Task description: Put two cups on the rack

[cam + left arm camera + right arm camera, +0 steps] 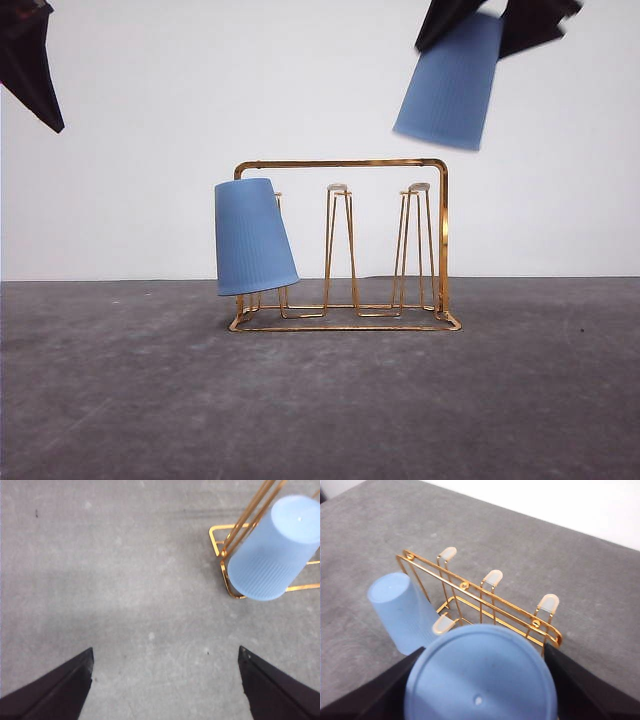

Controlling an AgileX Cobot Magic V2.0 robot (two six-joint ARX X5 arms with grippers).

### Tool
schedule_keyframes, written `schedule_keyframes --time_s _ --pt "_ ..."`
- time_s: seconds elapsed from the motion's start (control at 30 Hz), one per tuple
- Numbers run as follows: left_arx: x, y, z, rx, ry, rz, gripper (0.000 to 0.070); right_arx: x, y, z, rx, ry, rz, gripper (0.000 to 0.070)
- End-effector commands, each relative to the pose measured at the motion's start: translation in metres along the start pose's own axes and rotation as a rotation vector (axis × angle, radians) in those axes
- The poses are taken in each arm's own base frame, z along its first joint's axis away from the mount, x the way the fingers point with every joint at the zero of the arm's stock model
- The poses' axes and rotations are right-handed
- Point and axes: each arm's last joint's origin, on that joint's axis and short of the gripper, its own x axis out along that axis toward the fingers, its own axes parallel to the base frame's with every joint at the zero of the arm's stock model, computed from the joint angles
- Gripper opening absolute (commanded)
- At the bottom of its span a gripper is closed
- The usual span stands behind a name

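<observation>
Right now, nearest to me, my right gripper [480, 690] is clamped on the second cup [479, 676], held upside down with its closed base facing the wrist camera and its open mouth pointing down; in the front view that cup [450, 82] hangs tilted, well above the right end of the rack [345, 163]. My left gripper [165, 680] sits with its fingers spread wide and nothing between them, raised over bare table [100, 580] off to the left. Further out, the first cup [252, 237] is already hung upside down on the left-hand peg, leaning outward with its rim near the rack's base. The middle peg [338, 188] and the right peg [418, 188] stand free, each with a pale tip. I judge these cups light and fairly stiff, probably plastic, with fine ribbing that should give the fingers some bite, though the taper could let one slip toward its narrow end. Holding across the sides near the closed base, as I am, seems right, since it leaves the mouth clear to drop over a peg.
</observation>
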Motion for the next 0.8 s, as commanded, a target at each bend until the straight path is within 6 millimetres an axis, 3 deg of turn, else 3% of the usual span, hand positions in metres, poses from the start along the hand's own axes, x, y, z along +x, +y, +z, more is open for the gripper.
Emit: schedule_keyframes --time_s 0.0,0.17,0.3,0.37,0.43,0.57,0.77 --pt "0.001 0.000 0.003 0.002 -0.014 -0.003 0.0555 0.018 -0.003 -0.003 0.002 0.023 0.008 0.0329" --pt "0.001 0.000 0.004 0.003 -0.019 -0.003 0.0555 0.061 -0.017 -0.020 0.024 0.093 -0.021 0.0329" --pt "0.001 0.000 0.004 0.003 -0.020 -0.003 0.0555 0.083 -0.023 -0.031 0.034 0.130 -0.019 0.0330" --pt "0.001 0.000 0.004 0.003 -0.020 -0.003 0.0555 0.089 -0.025 -0.035 0.039 0.146 -0.018 0.0365" --pt "0.001 0.000 0.004 0.003 -0.020 -0.003 0.0555 0.092 -0.026 -0.038 0.043 0.157 -0.016 0.0433" --pt "0.001 0.000 0.004 0.003 -0.019 -0.003 0.0555 0.089 -0.025 -0.036 0.068 0.152 -0.006 0.0678" --pt "0.001 0.000 0.004 0.003 -0.019 -0.003 0.0555 0.067 -0.021 -0.026 0.084 0.128 -0.026 0.0700"
